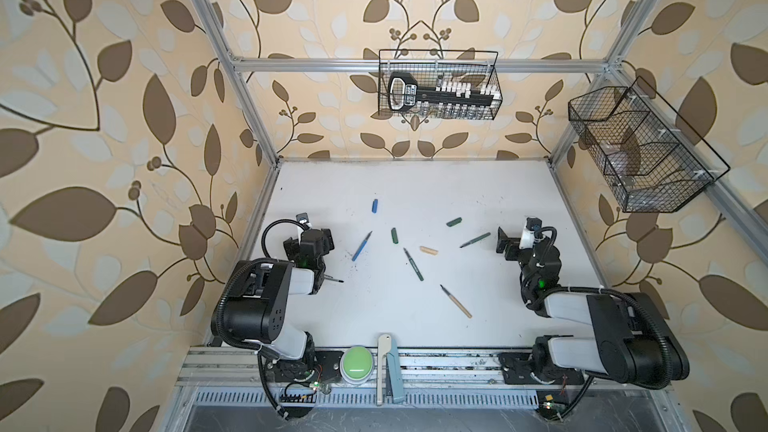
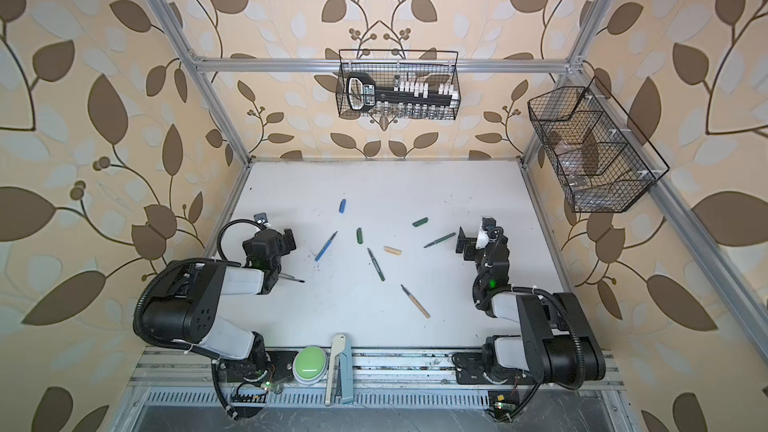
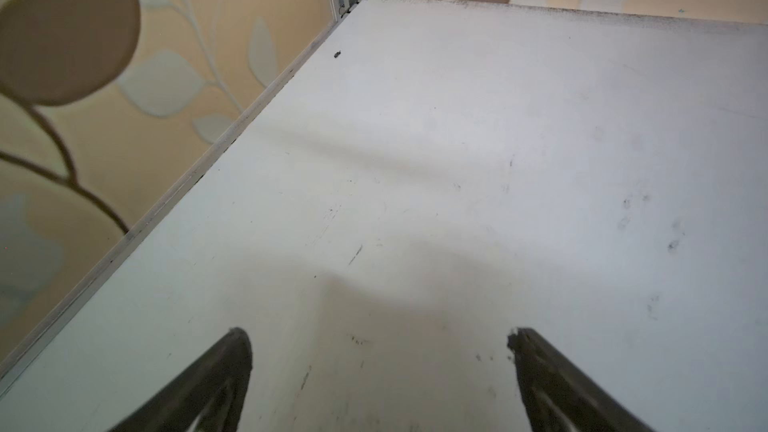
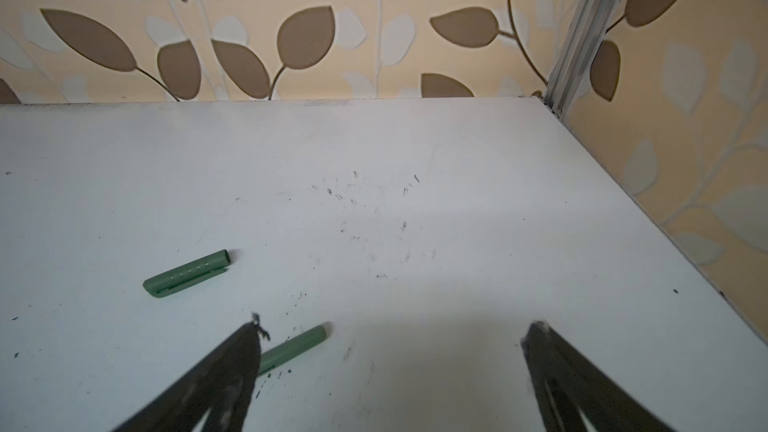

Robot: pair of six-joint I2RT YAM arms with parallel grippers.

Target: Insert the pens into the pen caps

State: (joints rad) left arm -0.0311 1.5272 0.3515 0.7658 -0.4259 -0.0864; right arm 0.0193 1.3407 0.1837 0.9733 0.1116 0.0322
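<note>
At the back, a wire basket (image 1: pixel 384 72) holds a tool (image 1: pixel 440 96); left gripper (image 3: pixel 378 332) and right gripper (image 4: pixel 395 322) gape.

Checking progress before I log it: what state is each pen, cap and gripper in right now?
Blue pen: uncapped, flat.
Middle green pen: uncapped, flat.
Right green pen: uncapped, flat.
Tan pen: uncapped, flat.
Blue cap: loose.
Middle green cap: loose.
Right green cap: loose.
Tan cap: loose.
Left gripper: jaws open, empty.
Right gripper: jaws open, empty.
</note>
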